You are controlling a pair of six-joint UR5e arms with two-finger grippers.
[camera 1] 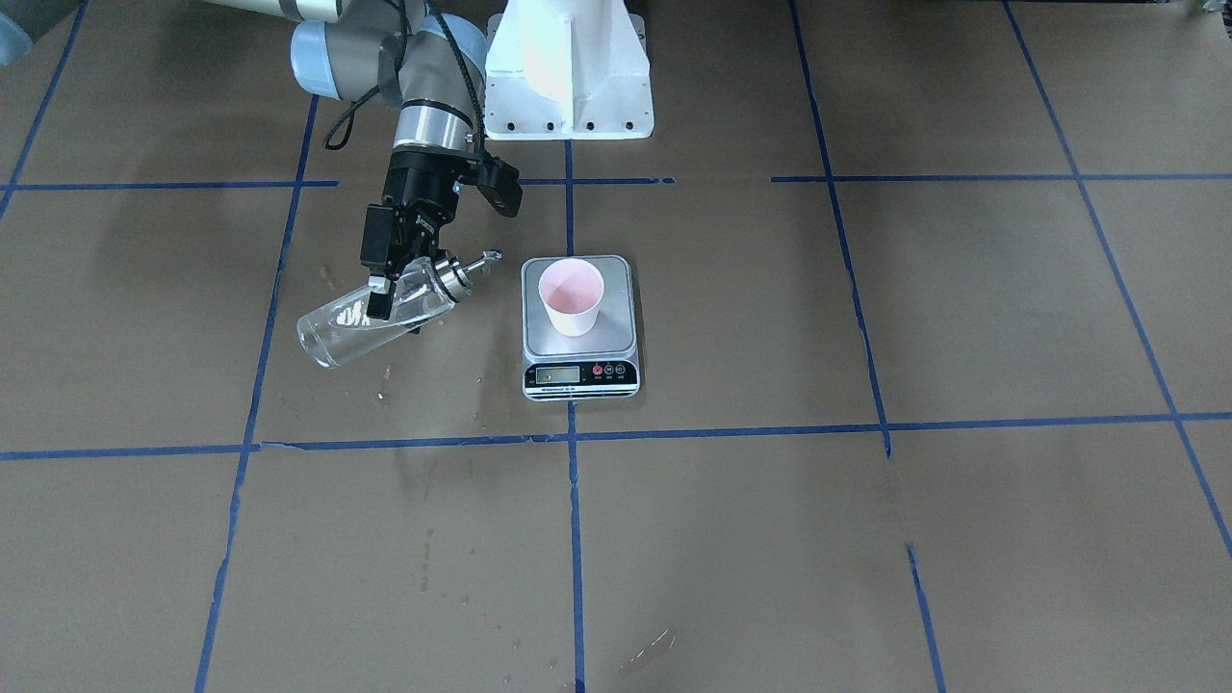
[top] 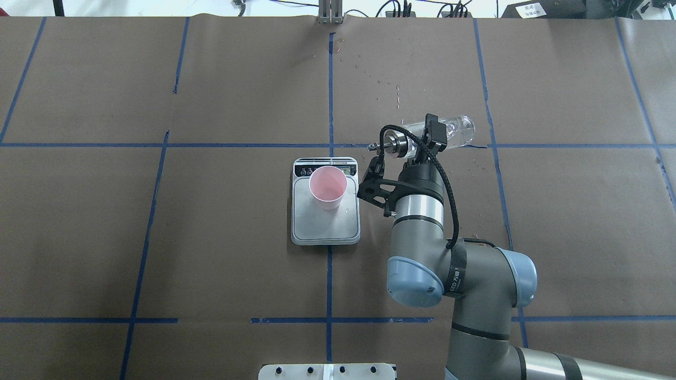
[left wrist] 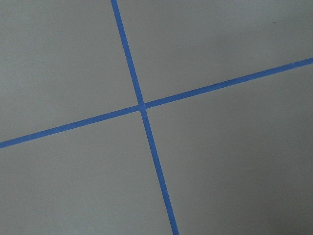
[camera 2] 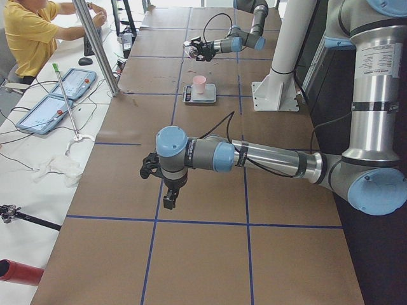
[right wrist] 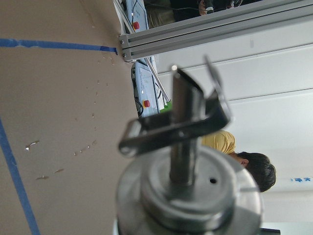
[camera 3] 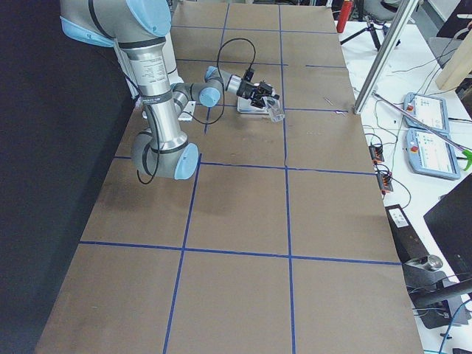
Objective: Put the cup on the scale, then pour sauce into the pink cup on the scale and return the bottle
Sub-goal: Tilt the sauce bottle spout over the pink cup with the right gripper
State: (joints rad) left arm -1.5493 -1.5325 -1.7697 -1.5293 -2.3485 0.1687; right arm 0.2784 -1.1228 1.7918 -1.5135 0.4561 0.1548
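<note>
The pale pink cup (camera 1: 571,295) (top: 328,187) stands upright on the far part of the silver scale (camera 1: 580,371) (top: 326,232). My right gripper (camera 1: 385,289) (top: 430,137) is shut on the clear glass bottle (camera 1: 375,322) (top: 454,129), held above the table and tilted almost level. Its metal cap and spout (camera 1: 472,268) (right wrist: 188,196) point toward the cup and stop short of the scale's edge. I cannot make out the sauce inside the glass. My left gripper (camera 2: 166,190) hangs over bare paper far from the scale; I cannot tell whether it is open or shut.
Brown paper with blue tape lines (left wrist: 142,105) covers the table. The white robot base (camera 1: 568,67) stands behind the scale. Small wet spots (camera 1: 423,558) mark the paper. A person in yellow (camera 2: 28,38) sits at a side bench with tablets (camera 2: 60,95).
</note>
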